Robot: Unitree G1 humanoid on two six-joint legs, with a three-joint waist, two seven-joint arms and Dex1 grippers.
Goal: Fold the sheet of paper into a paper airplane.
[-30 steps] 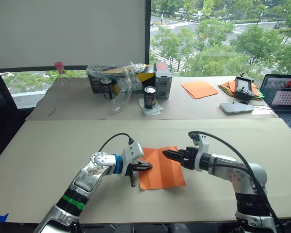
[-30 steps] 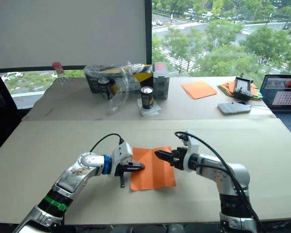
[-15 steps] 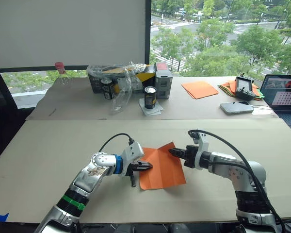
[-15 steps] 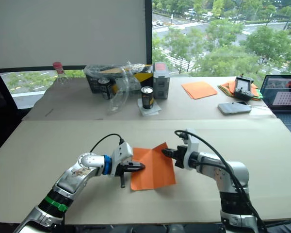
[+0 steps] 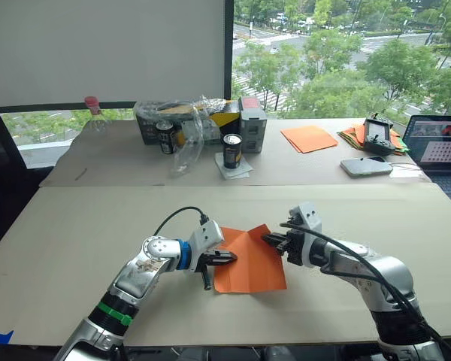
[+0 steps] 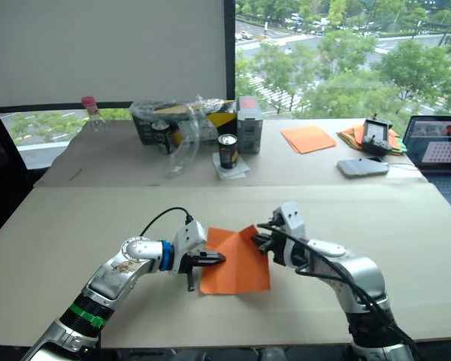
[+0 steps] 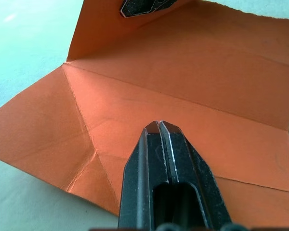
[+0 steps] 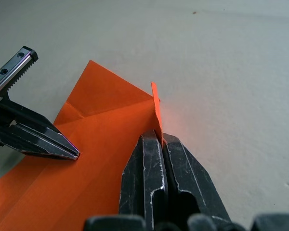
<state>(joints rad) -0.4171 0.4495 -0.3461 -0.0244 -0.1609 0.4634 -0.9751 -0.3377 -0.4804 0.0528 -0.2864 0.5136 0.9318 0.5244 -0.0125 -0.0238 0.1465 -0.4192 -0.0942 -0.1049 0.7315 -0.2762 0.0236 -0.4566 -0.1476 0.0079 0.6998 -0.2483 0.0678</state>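
Right gripper (image 8: 156, 139), its two black fingers pressed together, pinches the far right corner of the thin bright orange creased sheet of paper (image 5: 249, 259) and lifts that corner off the beige tabletop (image 5: 83, 233), so a small flap stands up above the rest of the sheet. Opposite it, at the sheet's left edge, the left gripper (image 5: 227, 258) has its fingers closed flat together with their tips resting on the orange surface, holding no fold of it that can be seen. Between the two grippers the sheet lies mostly flat, marked by one long crease and shorter diagonal ones near its left corner. Well beyond the sheet, on a second table surface by the window, stand a dark drinks can (image 5: 232, 150) on white paper, a cluttered box with clear plastic wrapping (image 5: 184, 124), a smooth orange sheet (image 5: 309, 138), a multicoloured paper pile (image 5: 358, 136) and a laptop (image 5: 443, 143) at the far right.
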